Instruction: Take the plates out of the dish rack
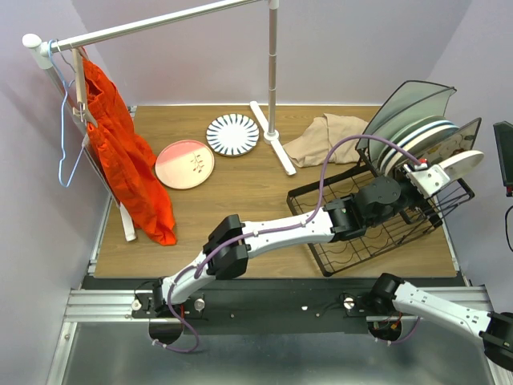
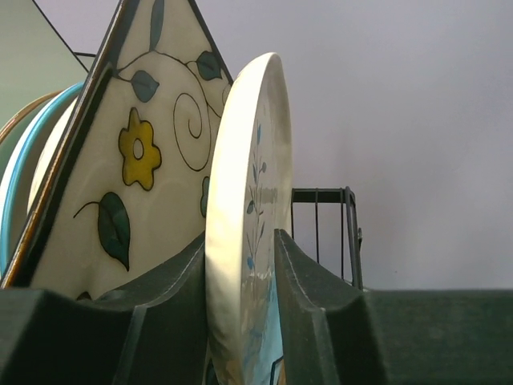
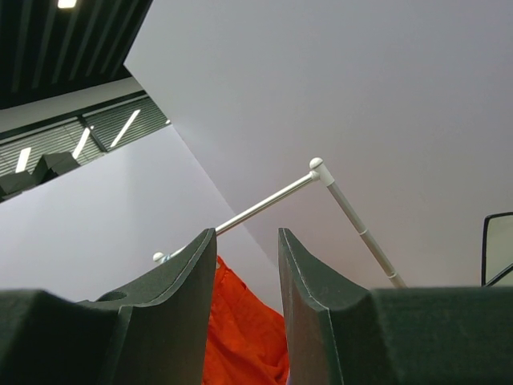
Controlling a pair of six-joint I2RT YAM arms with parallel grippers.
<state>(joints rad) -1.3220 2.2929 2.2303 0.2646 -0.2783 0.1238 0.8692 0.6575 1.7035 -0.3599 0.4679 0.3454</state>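
The black wire dish rack [image 1: 353, 241] stands at the table's right with several plates upright in its slots. My left gripper [image 1: 427, 174] reaches over it and is closing on the rim of a round white plate with blue sprigs [image 2: 248, 160], the end one of the row [image 1: 466, 163]. Behind it stand a square yellow-flower plate [image 2: 136, 160] and a teal-rimmed plate [image 2: 20, 172]. A pink plate [image 1: 184, 164] and a dark-striped plate [image 1: 232, 134] lie flat on the table. My right gripper [image 3: 244, 237] is open, empty and pointing upward.
A beige cloth [image 1: 329, 136] lies by the rack's far left corner. The white clothes rail [image 1: 272, 72] stands mid-table, its foot [image 1: 272, 148] between the striped plate and the cloth. An orange garment [image 1: 120, 152] hangs at the left. The right arm [image 1: 449, 309] is held high at the near right.
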